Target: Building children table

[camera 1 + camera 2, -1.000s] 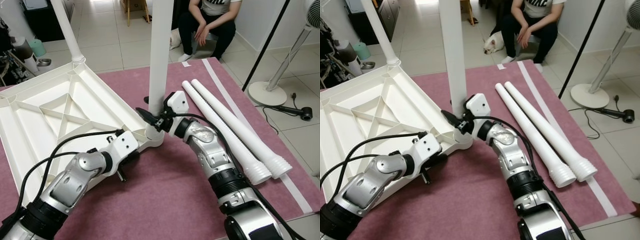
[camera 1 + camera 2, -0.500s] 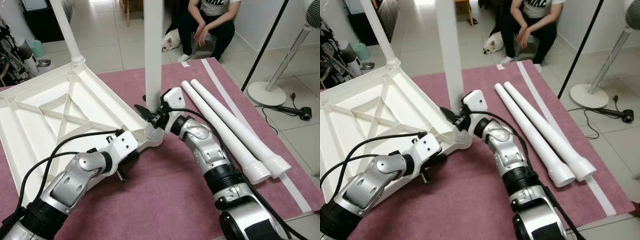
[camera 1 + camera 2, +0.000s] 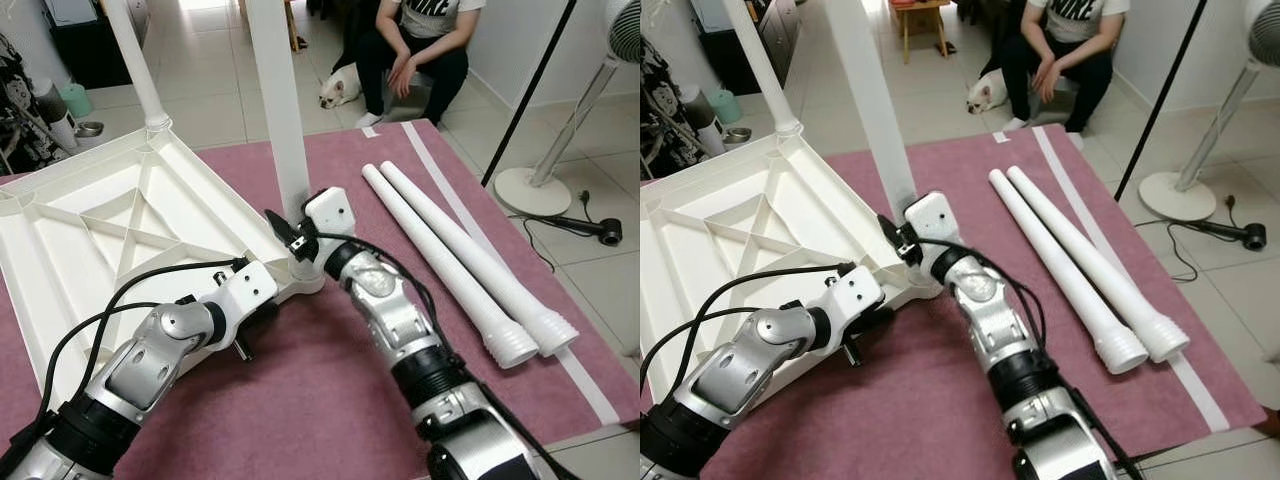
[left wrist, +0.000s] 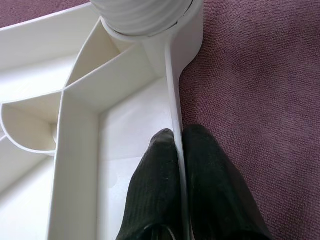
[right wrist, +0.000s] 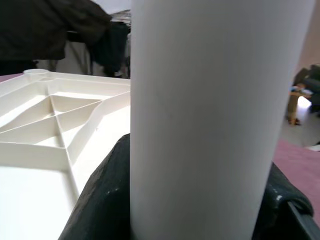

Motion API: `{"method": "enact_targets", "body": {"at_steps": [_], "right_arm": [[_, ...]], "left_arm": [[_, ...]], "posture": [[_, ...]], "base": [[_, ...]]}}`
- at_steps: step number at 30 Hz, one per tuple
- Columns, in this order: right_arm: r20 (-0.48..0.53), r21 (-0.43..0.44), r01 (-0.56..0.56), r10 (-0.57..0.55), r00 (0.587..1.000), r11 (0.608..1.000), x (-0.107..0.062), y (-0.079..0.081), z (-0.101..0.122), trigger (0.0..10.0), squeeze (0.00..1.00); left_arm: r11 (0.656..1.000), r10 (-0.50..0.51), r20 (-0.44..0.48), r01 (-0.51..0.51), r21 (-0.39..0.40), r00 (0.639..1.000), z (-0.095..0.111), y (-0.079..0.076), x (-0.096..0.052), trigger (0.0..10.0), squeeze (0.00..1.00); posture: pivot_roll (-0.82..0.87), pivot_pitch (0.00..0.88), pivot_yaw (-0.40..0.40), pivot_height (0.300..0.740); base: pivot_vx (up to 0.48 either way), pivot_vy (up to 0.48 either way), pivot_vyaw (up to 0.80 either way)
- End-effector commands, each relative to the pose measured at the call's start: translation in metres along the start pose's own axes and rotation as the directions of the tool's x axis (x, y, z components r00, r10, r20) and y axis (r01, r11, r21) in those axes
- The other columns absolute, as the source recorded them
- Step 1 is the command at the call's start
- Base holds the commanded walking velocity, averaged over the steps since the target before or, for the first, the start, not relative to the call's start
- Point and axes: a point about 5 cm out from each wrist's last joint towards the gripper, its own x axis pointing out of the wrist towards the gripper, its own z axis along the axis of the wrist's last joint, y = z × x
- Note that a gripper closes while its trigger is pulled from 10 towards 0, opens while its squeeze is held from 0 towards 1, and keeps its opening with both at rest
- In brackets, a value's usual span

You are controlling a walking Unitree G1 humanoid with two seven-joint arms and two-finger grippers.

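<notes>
Mauve mat (image 3: 330,400), table leg (image 3: 278,120) within right hand (image 3: 296,240)

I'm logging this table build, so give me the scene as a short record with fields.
surface: purple mat
tabletop: white tabletop, upside down on the mat
left tool: left tool shut on the tabletop's edge wall near a corner
right tool: right tool shut on a leg standing in the corner socket, tilted
fitted leg: one at the far corner
spare legs: two lying side by side on the mat
</notes>
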Motion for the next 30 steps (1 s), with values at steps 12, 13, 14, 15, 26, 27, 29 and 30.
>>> {"method": "enact_targets", "body": {"at_steps": [12,13,14,15,26,27,29,30], "right_arm": [[-0.156,0.042,0.312,-0.302,0.940,0.949,-0.028,-0.016,-0.045,10.0,0.00],[-0.156,0.042,0.312,-0.302,0.940,0.949,-0.028,-0.016,-0.045,10.0,0.00],[-0.152,0.048,0.335,-0.324,0.934,0.941,-0.029,-0.017,-0.045,10.0,0.00],[-0.152,0.048,0.335,-0.324,0.934,0.941,-0.029,-0.017,-0.045,10.0,0.00],[-0.088,0.087,0.383,-0.376,0.922,0.919,-0.037,-0.019,-0.044,10.0,0.00],[-0.072,0.080,0.351,-0.346,0.936,0.933,-0.036,-0.018,-0.042,10.0,0.00],[-0.072,0.080,0.351,-0.346,0.936,0.933,-0.036,-0.018,-0.042,10.0,0.00],[-0.054,0.094,0.306,-0.302,0.952,0.947,-0.035,-0.017,-0.039,10.0,0.00]], "left_arm": [[0.996,0.074,-0.005,-0.073,0.051,0.997,0.002,0.014,-0.005,10.0,0.00],[0.996,0.074,-0.005,-0.073,0.051,0.997,0.002,0.014,-0.005,10.0,0.00],[0.996,0.073,-0.006,-0.073,0.052,0.997,0.002,0.014,-0.005,10.0,0.00],[0.996,0.073,-0.006,-0.073,0.052,0.997,0.002,0.014,-0.005,10.0,0.00],[0.996,0.072,-0.011,-0.071,0.055,0.997,0.001,0.015,-0.005,10.0,0.00],[0.996,0.071,-0.012,-0.071,0.056,0.997,0.001,0.016,-0.005,10.0,0.00],[0.996,0.071,-0.012,-0.071,0.056,0.997,0.001,0.016,-0.005,10.0,0.00],[0.996,0.070,-0.011,-0.070,0.056,0.997,0.001,0.016,-0.004,10.0,0.00]], "posture": [[0.04,0.000,0.092,0.740],[0.04,0.000,0.092,0.740],[0.04,0.000,0.092,0.740],[0.04,0.000,0.092,0.740],[0.04,0.000,0.102,0.740],[0.04,0.000,0.102,0.740],[0.04,0.000,0.102,0.740],[0.04,0.000,0.106,0.740]], "base": [[0.000,0.000,0.00],[0.000,0.000,0.00],[0.000,0.000,0.00],[0.000,0.000,0.00],[0.000,0.000,0.00],[0.000,0.000,0.00],[0.000,0.000,0.00],[0.000,0.000,0.00]]}}
